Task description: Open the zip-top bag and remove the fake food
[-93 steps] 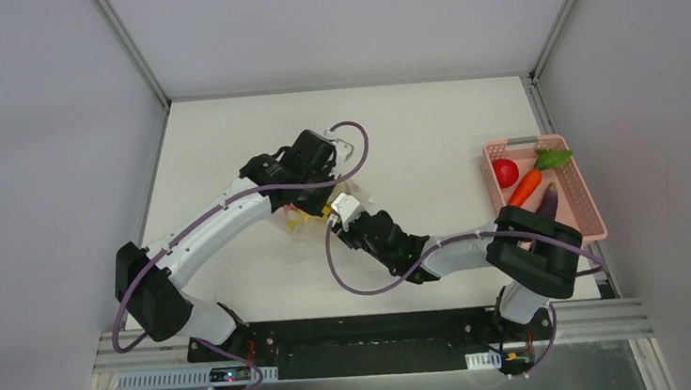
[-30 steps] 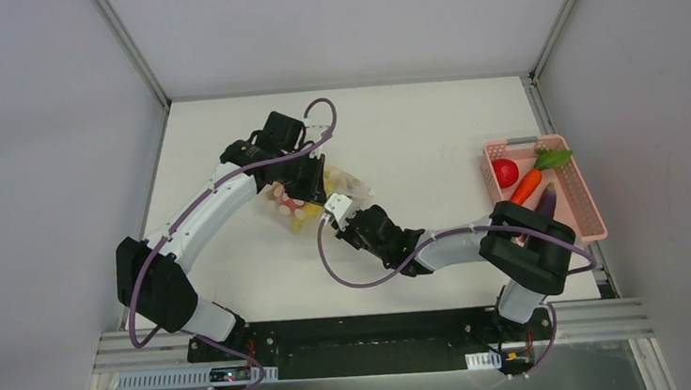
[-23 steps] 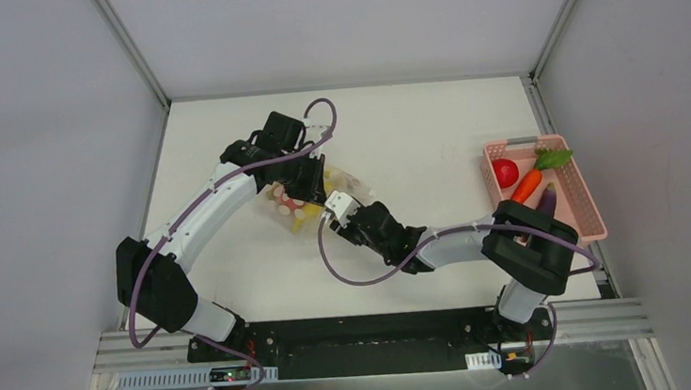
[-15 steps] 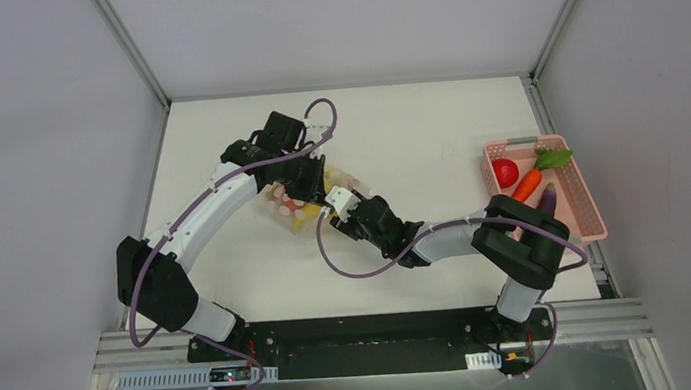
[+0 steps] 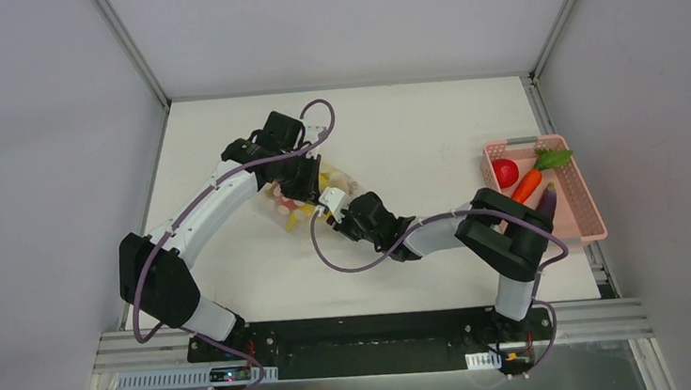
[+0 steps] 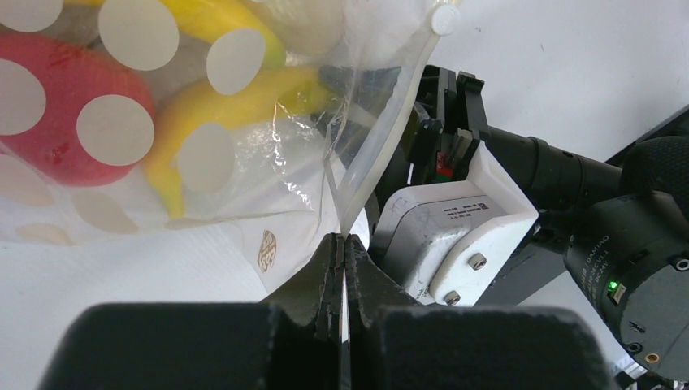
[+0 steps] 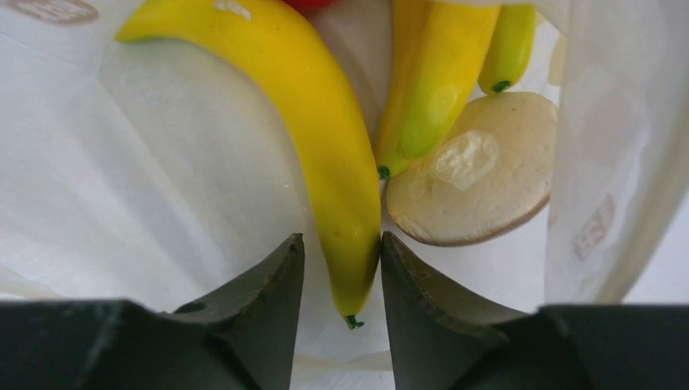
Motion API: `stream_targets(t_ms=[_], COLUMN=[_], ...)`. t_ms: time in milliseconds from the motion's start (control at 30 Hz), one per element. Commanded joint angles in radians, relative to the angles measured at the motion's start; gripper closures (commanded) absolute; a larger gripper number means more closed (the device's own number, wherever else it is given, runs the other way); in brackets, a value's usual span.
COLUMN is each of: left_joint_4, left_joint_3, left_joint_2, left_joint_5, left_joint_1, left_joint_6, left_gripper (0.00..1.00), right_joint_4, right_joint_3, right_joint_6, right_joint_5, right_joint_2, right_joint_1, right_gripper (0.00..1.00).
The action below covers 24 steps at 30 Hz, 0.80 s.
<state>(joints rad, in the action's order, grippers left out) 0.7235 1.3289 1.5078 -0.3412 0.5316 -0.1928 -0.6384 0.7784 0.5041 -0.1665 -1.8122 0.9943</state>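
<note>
The zip-top bag (image 5: 288,209), clear with white dots, lies mid-table. My left gripper (image 5: 311,184) is shut on the bag's mouth edge (image 6: 357,203) and holds it up. Through the plastic I see a red apple (image 6: 49,122) and yellow bananas (image 6: 236,106). My right gripper (image 5: 323,202) reaches into the bag's mouth. In the right wrist view its jaws (image 7: 341,260) are open and straddle the tip of a yellow banana (image 7: 325,146); the right finger touches it and a thin gap shows on the left. A second banana (image 7: 439,81) and a beige round piece (image 7: 475,171) lie beside it.
A pink slotted basket (image 5: 588,202) stands at the right edge. It holds a red tomato (image 5: 506,172), an orange carrot (image 5: 525,186), a purple eggplant (image 5: 547,199) and a green piece (image 5: 554,157). The right gripper's white camera housing (image 6: 455,236) is close by my left fingers.
My right gripper has moved down into the bag's mouth. The left gripper had earlier pulled the bag's edge up and left, and has since turned somewhat.
</note>
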Motion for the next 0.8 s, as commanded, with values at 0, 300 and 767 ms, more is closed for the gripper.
stream_targets(t_ms=[0,300,767], left_joint_4=[-0.002,0.0,0.02], left_joint_3=[0.038,0.039,0.039], left_joint_2=[-0.006,-0.012,-0.021], left_joint_5=[-0.091,-0.06,0.048], left_joint_1=[0.014,0.014,0.015], left_joint_6=[-0.016,-0.015,-0.004], left_gripper=[1.0,1.0,1.0], right_joint_4=[0.133,0.273,0.771], right_joint_3=[0.057,0.054,0.165], right_joint_6=[-0.028,-0.084,-0.234], right_joint_5=[0.095,0.085,-0.065], right_joint_2=[-0.023,0.115,0.294], right_joint_1=[-0.002,-0.001,0.004], right_gripper=[0.72,0.94,1.0])
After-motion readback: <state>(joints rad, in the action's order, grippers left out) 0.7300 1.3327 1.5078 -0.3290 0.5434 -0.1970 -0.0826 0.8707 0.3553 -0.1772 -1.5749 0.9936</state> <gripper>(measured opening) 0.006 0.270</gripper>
